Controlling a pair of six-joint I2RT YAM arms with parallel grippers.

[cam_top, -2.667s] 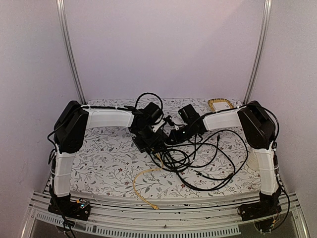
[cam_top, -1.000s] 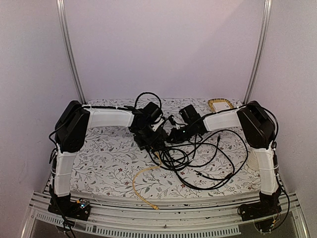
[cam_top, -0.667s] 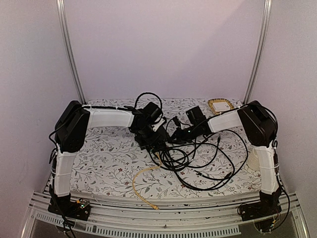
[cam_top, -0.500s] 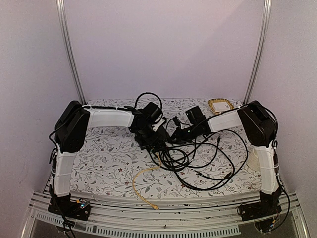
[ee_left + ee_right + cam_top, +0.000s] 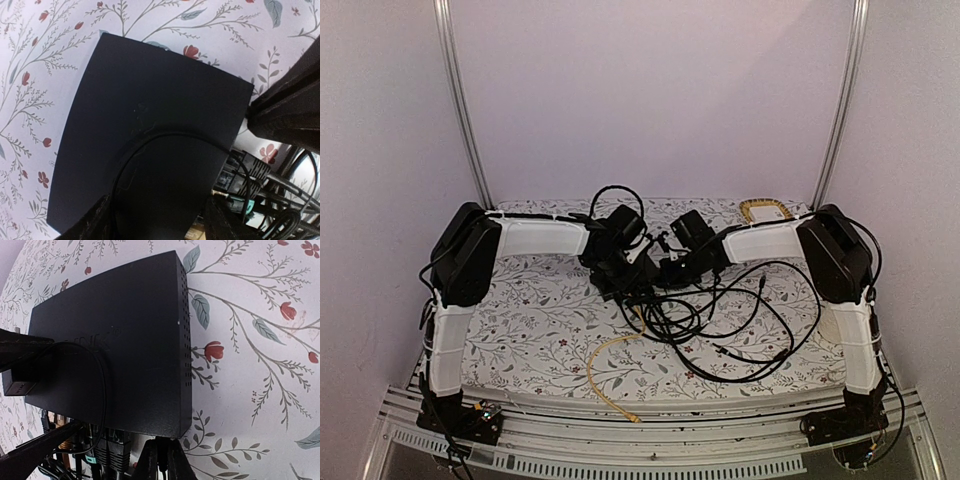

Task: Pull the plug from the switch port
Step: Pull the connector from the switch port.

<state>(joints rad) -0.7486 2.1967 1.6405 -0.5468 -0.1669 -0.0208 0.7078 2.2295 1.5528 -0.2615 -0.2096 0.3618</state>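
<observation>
**Position.** The switch (image 5: 150, 125) lies flat on the floral desk (image 5: 530, 330), at centre in the overhead view, under the left wrist. Its port edge faces the black cable tangle (image 5: 720, 330).

**Left fingers** (image 5: 90, 222): apart, set over the switch's top along the bottom of the left wrist view. Whether they bear down on the casing cannot be confirmed. Their spacing has barely altered over the last second.

**Right fingers** (image 5: 149, 460): together, at bottom centre of the right wrist view, against the corner of the port edge. A thin dark strand shows in the slit between them; I cannot tell whether it is nipped.

**Change noted.** Half a second ago the right wrist stood drawn back toward the upper right of the overhead view. It has now come back left, close against the switch.

**Finding.** Plugs (image 5: 111, 450) are seated in the port row at lower left of the right wrist view, and a cable loop (image 5: 102, 385) lies over the casing. In my judgement the draw-back freed nothing and this is the same grip being worked back and forth, so the extraction remains outstanding.
</observation>
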